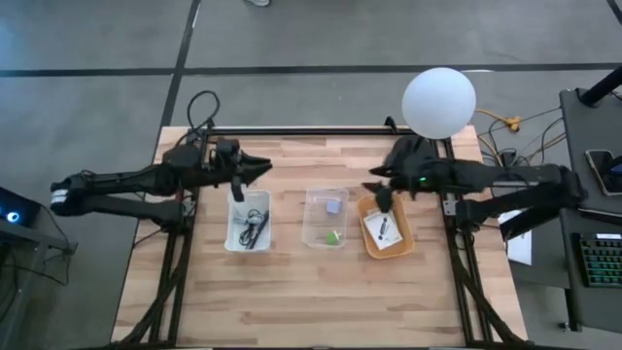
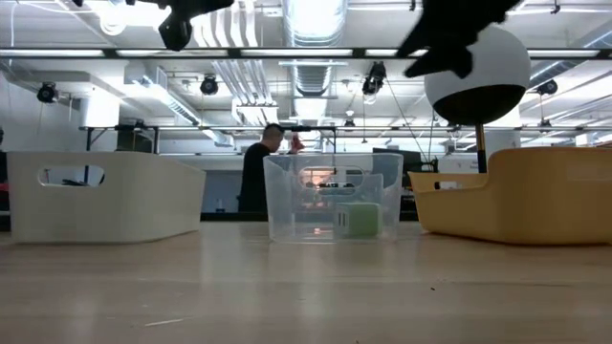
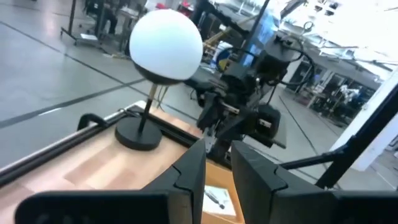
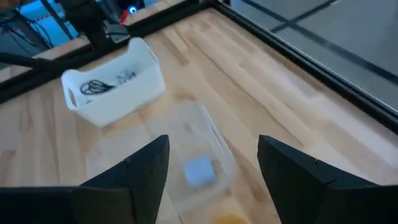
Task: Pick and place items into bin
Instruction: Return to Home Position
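Bins lie at six o'clock: we see right end effector (image 1: 377, 190) spread, empty, near yellow bin (image 1: 410, 238); left end effector (image 1: 262, 167) barely parted near white bin (image 1: 229, 224).

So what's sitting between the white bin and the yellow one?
The transparent bin, holding a grey-blue cube and a green piece; the high view shows it best.

Three bins (image 1: 306, 219) line the table (image 1: 292, 292) (cable (image 1: 253, 228) left, cube (image 1: 333, 206) middle, cards (image 1: 382, 229) right).
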`<state>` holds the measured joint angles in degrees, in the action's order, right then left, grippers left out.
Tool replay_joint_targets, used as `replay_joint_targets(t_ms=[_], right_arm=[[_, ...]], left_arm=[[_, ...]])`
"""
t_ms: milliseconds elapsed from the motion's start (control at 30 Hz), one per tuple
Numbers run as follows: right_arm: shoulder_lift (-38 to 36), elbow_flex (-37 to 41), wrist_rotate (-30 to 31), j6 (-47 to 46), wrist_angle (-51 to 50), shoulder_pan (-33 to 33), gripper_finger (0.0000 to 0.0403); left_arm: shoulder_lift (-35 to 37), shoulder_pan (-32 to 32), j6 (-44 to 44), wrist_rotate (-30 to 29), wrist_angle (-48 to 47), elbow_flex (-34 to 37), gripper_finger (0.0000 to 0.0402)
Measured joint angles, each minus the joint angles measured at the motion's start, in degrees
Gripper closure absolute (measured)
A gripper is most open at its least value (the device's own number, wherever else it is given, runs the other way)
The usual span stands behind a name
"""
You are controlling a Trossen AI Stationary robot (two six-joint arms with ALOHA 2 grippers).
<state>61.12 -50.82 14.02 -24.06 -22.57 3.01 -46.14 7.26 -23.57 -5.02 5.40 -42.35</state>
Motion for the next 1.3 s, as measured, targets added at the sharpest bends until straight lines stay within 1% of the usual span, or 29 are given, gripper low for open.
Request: replay_joint_targets(t_ms=[100,200,300,400,467,500,600,667,767,900,1000,1067,1167,1300], right_arm=[[-7.46,4.6,-1.96,-0.3,-2.67,3.38,0.0178],[-14.89,8.35,-1.23,-2.31,-3.13,4.8,0.0182],[-21.41,10.17,0.85,-2.87,-6.3,4.87,0.0182],[-26.87,11.64,-0.31,-12.61,-8.46,4.64,0.0182],[-29.75,12.75,-0.71,-14.35,-8.21,3.8,0.0181],[-31.05,13.52,-0.85,-13.48,-8.14,3.25,0.0181],[-34.38,16.25,-0.82,-6.9,-8.61,1.42,0.0182],[-37.03,18.22,-0.8,-6.79,-7.13,0.8,0.0183],[-41.99,22.23,-2.35,-5.96,-1.65,0.18,0.0183],[-49.05,30.37,-7.04,-2.15,9.95,-0.96,0.0183],[-53.63,36.41,-9.58,-2.24,17.96,-1.17,0.0183],[-56.01,39.75,-10.24,-3.01,20.35,-1.19,0.0183],[-58.72,42.55,-9.18,-3.55,21.55,-1.16,0.0183],[-59.95,45.22,-8.02,-5.94,21.41,-1.14,0.0183]], left_arm=[[2.13,2.07,-0.02,2.0,-0.29,0.51,0.034],[5.72,2.25,0.0,2.1,-4.64,0.64,0.034],[9.66,2.21,-1.46,-0.29,-12.89,0.64,0.034],[12.78,2.1,-8.43,-4.22,-19.48,0.82,0.034],[13.86,2.04,-8.95,-4.63,-21.12,1.63,0.034],[14.34,2.02,-7.89,-4.77,-21.11,2.36,0.034],[16.76,2.0,-5.36,-5.7,-20.67,4.75,0.034],[18.83,2.01,-4.65,-5.86,-20.6,6.94,0.034],[23.24,1.84,-4.57,-5.2,-17.85,11.05,0.034],[29.05,1.62,-3.83,-4.7,-8.77,19.76,0.034],[33.56,1.65,-3.54,-4.47,-2.16,26.85,0.034],[35.94,1.65,-3.54,-4.3,-1.56,31.27,0.034],[39.83,1.65,-3.02,-4.3,0.19,36.16,0.034],[43.48,1.66,-3.04,-4.3,-0.16,41.7,0.034]])
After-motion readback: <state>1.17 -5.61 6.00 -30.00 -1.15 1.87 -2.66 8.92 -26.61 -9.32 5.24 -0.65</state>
